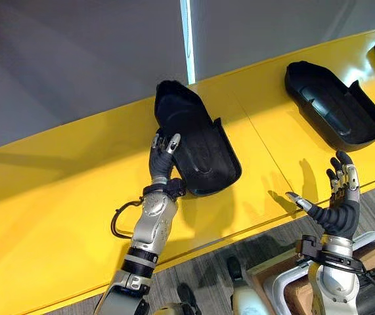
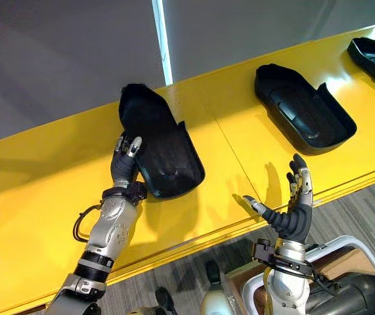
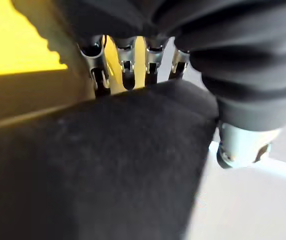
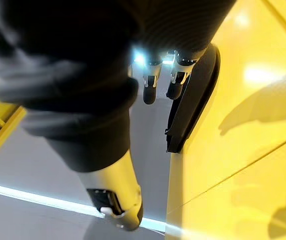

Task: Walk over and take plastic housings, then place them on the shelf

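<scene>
A black plastic housing [image 1: 200, 141] lies hollow side up on the yellow shelf [image 1: 56, 197], near its middle. My left hand [image 1: 161, 161] is up against the housing's left wall, its fingers [image 3: 125, 65] straight along the rim and touching it. The same housing [image 3: 107, 165] looms dark in the left wrist view. My right hand [image 1: 339, 210] hovers over the shelf's front edge to the right, fingers spread, holding nothing. A second housing [image 1: 335, 105] rests further right on the shelf, also seen past the right fingers [image 4: 150, 90] as a dark shell [image 4: 190, 105].
A third housing [image 2: 374, 56] sits at the shelf's far right end. A grey wall with a bright vertical strip [image 1: 187, 39] stands behind the shelf. Grey floor [image 1: 207, 269] and a white-rimmed container [image 2: 345, 262] lie below the front edge.
</scene>
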